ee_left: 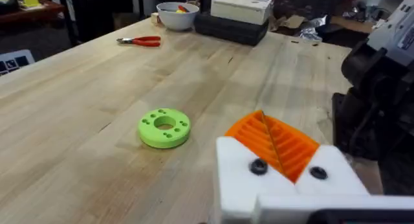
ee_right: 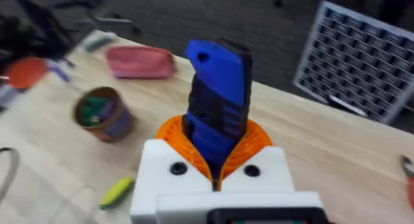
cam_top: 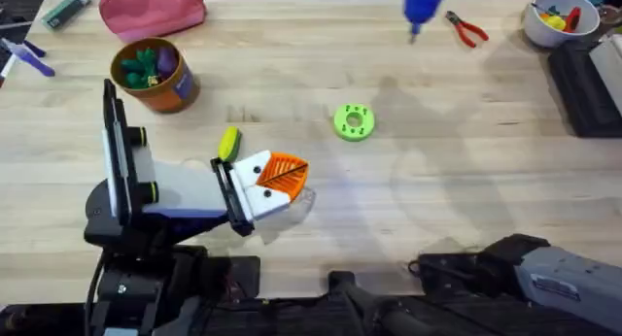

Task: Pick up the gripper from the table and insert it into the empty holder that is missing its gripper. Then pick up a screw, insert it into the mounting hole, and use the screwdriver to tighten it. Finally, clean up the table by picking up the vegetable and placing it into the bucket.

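The right pincer (ee_right: 217, 169) is clamping the screwdriver (ee_right: 217, 104), seen at the overhead frame's top centre. The left pincer (cam_top: 277, 181), its pads pressed together on nothing, is resting at lower left beside the vegetable (cam_top: 228, 143). A sideways nudge could be rolling the vegetable away; the tall screwdriver could be slipping. The bucket (cam_top: 180, 88), upper left, is holding green and purple toys; the white bowl (cam_top: 535, 27), upper right, yellow and red pieces.

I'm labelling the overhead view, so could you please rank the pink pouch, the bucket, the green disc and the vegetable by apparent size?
1. pink pouch
2. bucket
3. green disc
4. vegetable, narrower than the disc, though about as long.
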